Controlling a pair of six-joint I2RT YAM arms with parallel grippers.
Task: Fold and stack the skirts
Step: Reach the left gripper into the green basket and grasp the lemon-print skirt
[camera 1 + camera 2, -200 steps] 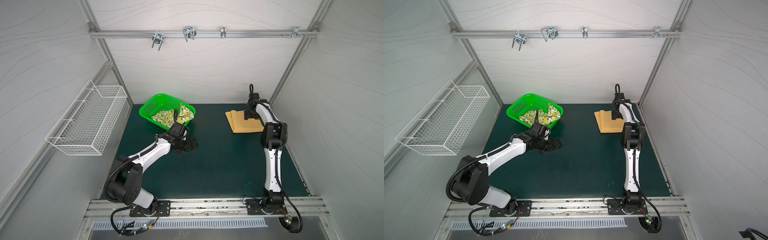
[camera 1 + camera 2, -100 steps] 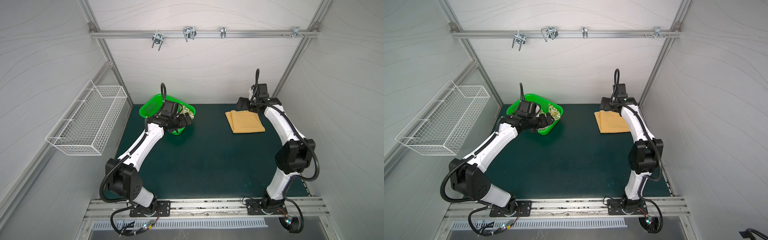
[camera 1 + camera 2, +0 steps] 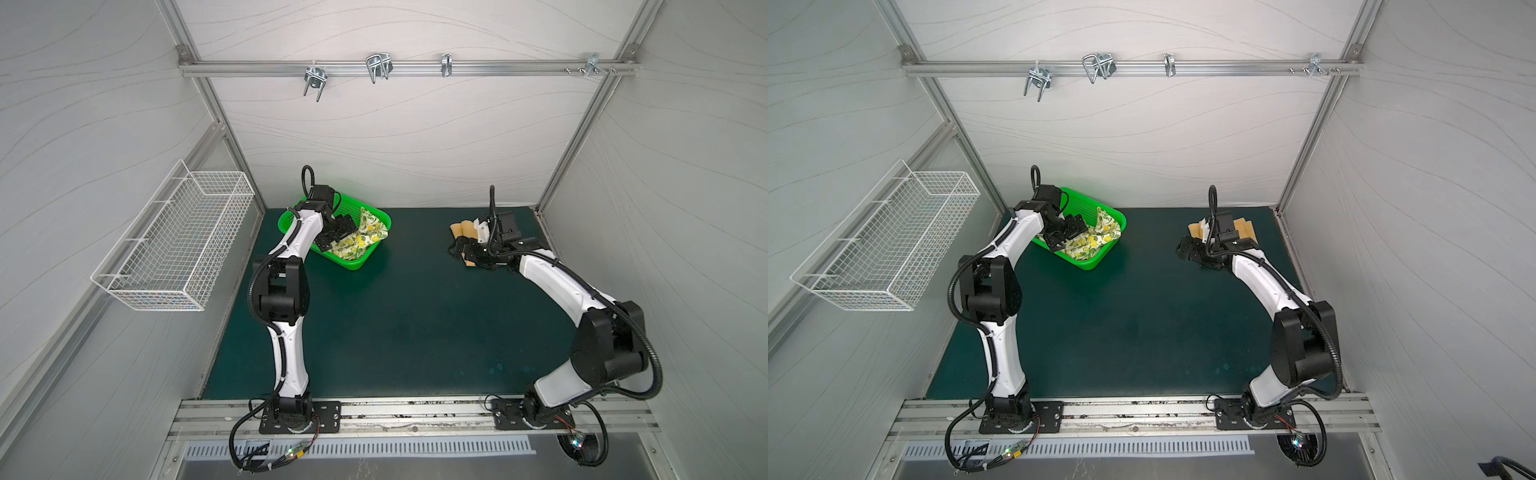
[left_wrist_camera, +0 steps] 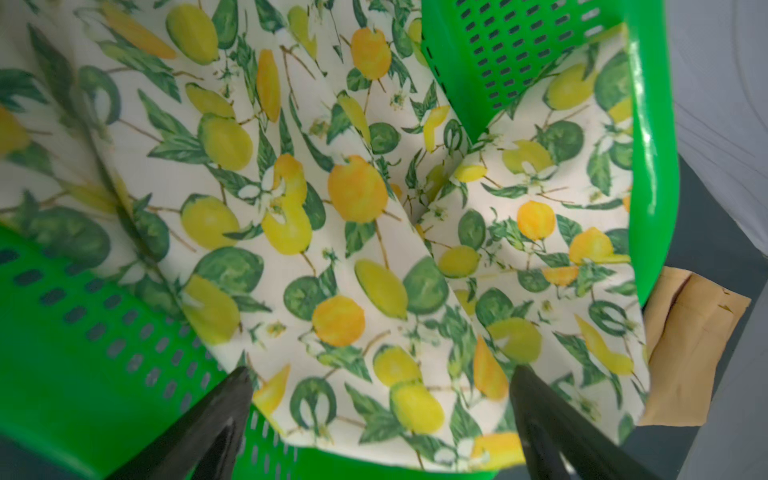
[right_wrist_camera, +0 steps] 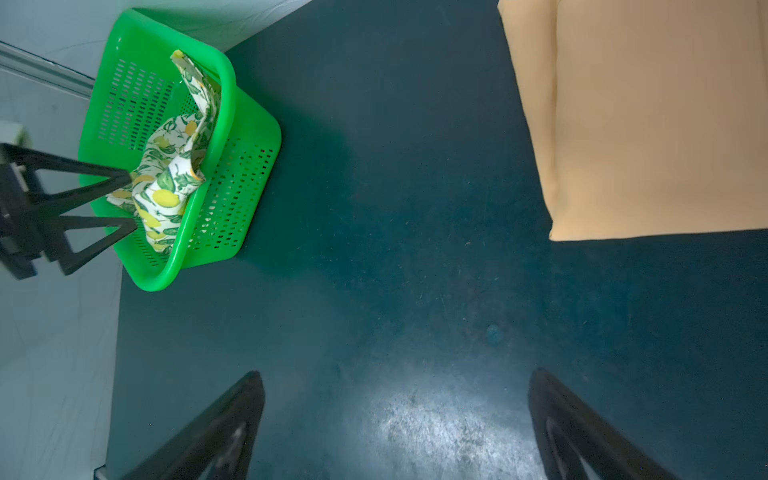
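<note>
Repositioned over the last second: the left gripper [image 3: 337, 235], carried from low over the dark green table mat [image 3: 395, 324] to above the green perforated plastic basket [image 3: 357, 266]. The right gripper [image 3: 462, 249] has been drawn off the plain mustard-orange cloth skirt [image 5: 648, 124] to its inner edge.

1. Mat: bare across the near and middle ground.
2. Right gripper: jaws spread wide, nothing held, only mat seen between them.
3. Mustard-orange skirt: laid flat at the far right, judged already folded.
4. Left gripper: jaws spread, empty, hung over item 6.
5. Basket: far left.
6. Cream cloth skirt printed with lemons and leaves [image 4: 353, 199]: crumpled inside the basket, one corner raised against its wall. Judged light and limp, likely to sag when lifted. A raised fold or hem edge is recommended for pinching.
</note>
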